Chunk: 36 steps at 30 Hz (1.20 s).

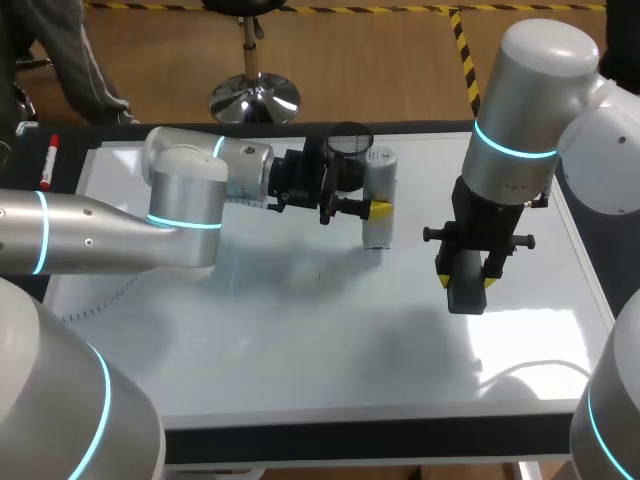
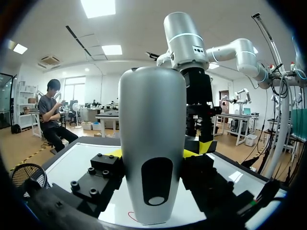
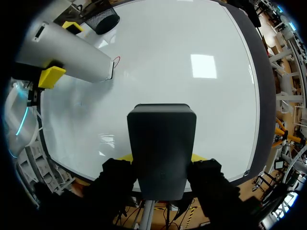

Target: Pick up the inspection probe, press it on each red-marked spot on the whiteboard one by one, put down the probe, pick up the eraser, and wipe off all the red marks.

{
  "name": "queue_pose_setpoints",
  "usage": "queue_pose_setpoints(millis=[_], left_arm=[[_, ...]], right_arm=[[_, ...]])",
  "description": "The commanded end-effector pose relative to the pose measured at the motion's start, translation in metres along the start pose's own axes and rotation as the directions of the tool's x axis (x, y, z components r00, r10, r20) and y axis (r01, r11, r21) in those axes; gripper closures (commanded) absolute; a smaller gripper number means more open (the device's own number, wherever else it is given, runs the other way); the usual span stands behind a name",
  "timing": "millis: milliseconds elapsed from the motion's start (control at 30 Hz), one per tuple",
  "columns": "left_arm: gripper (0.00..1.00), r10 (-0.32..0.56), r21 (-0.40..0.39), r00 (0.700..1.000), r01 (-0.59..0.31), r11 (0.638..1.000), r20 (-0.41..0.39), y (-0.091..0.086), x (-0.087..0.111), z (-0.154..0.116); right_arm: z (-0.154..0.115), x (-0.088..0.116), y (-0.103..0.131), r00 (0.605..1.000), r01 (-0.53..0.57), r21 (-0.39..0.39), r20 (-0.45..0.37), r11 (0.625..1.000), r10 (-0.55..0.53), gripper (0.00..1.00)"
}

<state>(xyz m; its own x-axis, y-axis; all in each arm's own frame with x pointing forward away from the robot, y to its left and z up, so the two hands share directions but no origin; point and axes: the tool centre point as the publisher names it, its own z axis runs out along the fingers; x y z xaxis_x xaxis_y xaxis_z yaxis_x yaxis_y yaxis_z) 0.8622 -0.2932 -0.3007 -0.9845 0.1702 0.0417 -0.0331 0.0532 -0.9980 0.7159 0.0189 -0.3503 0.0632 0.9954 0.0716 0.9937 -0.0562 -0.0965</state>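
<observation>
The inspection probe (image 1: 378,200), a silver-grey cylinder, stands upright on the whiteboard (image 1: 300,330). My left gripper (image 1: 365,210) is shut on it from the side. In the left wrist view the probe (image 2: 152,143) fills the space between the fingers, and a red mark (image 2: 130,218) shows at its foot. My right gripper (image 1: 470,275) hangs over the board's right half, shut on the dark grey eraser (image 1: 465,292). In the right wrist view the eraser (image 3: 162,143) sits between the yellow tips, with the probe (image 3: 72,50) and a red mark (image 3: 116,60) at its tip ahead of it.
A black mesh cup (image 1: 349,142) stands at the board's far edge, just behind the probe. A red marker (image 1: 48,162) lies off the board at the far left. The board's front edge runs close below the right gripper in the right wrist view.
</observation>
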Motion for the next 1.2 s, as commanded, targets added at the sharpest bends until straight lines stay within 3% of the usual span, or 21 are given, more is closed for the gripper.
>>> queue_pose_setpoints(millis=[33, 500, 1200], left_arm=[[1.0, 0.001, -0.008, 1.0, -0.001, 1.0, 0.009, -0.007, 0.002, -0.006], [1.0, -0.004, -0.002, 1.0, 0.004, 1.0, -0.023, -0.039, 0.001, -0.001], [1.0, -0.021, 0.016, 0.999, 0.022, 1.0, -0.029, -0.05, 0.0, -0.041]], right_arm=[[-0.001, -0.001, 0.0, 1.0, 0.002, -0.001, -0.001, 1.0, -0.002, 1.0], [-0.001, -0.001, 0.0, 1.0, 0.002, -0.001, -0.001, 1.0, -0.002, 1.0], [-0.001, -0.001, 0.0, 1.0, 0.002, -0.001, -0.001, 1.0, -0.002, 1.0]])
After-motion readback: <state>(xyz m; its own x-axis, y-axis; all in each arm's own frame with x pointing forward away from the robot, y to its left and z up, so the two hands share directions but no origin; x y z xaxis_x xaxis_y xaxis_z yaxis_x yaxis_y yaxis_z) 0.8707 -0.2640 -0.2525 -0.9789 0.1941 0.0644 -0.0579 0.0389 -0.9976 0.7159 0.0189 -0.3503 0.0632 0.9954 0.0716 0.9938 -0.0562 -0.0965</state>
